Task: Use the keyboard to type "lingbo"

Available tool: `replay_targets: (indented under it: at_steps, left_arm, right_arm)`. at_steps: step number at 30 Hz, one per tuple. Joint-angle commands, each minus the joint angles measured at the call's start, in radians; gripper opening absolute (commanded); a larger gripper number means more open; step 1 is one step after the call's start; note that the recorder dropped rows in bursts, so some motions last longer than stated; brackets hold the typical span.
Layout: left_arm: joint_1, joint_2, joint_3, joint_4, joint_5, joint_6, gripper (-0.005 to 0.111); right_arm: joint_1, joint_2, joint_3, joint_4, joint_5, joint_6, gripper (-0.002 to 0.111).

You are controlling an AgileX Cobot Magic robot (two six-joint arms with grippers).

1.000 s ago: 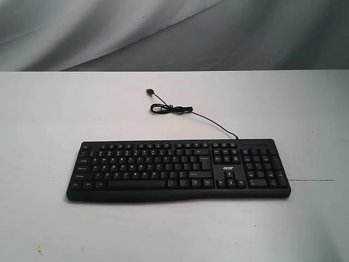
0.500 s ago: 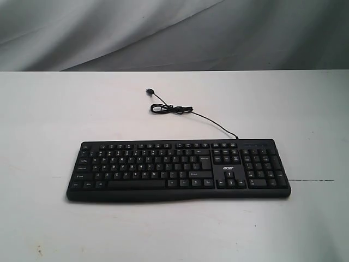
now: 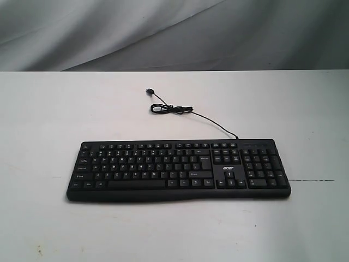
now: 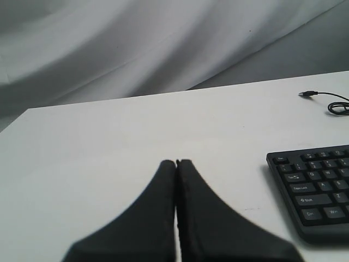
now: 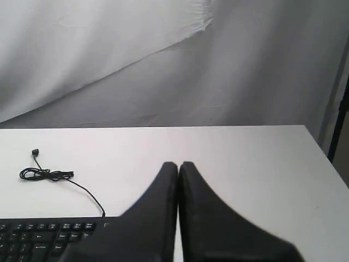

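The black keyboard (image 3: 179, 169) lies flat in the middle of the white table, its number pad and small "acer" logo to the right. Its thin black cable (image 3: 180, 111) curls away behind it to a loose plug. Neither gripper shows in the exterior view. In the left wrist view my left gripper (image 4: 175, 162) is shut with nothing held, over bare table beside the keyboard's left end (image 4: 313, 191). In the right wrist view my right gripper (image 5: 178, 164) is shut and empty too, with part of the keyboard (image 5: 38, 236) and the cable (image 5: 49, 176) off to one side.
The white table (image 3: 49, 114) reaches all round the keyboard. A grey cloth backdrop (image 3: 174, 33) hangs behind its far edge. In the right wrist view the table's side edge (image 5: 322, 158) runs close by, with a dark stand (image 5: 339, 117) past it.
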Motion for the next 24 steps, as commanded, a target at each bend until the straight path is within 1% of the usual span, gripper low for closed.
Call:
replay_targets:
  at_steps: [1, 8, 13, 18, 24]
  left_arm:
    - [-0.007, -0.004, 0.005, -0.002, -0.01, -0.004, 0.0]
    - [-0.007, -0.004, 0.005, -0.002, -0.01, -0.004, 0.0]
    - [-0.007, -0.004, 0.005, -0.002, -0.01, -0.004, 0.0]
    - [-0.007, -0.004, 0.005, -0.002, -0.01, -0.004, 0.0]
    - [-0.007, -0.004, 0.005, -0.002, -0.01, -0.004, 0.0]
  right_arm:
    - [0.028, 0.107, -0.05, 0.013, 0.016, 0.0, 0.0]
    - [0.184, 0.228, -0.052, 0.039, 0.085, 0.031, 0.0]
    - [0.342, 0.38, -0.074, 0.04, 0.108, 0.031, 0.0]
    - [0.502, 0.61, -0.201, 0.04, 0.093, -0.017, 0.0]
    - [0.606, 0.876, -0.394, 0.04, 0.001, -0.037, 0.0]
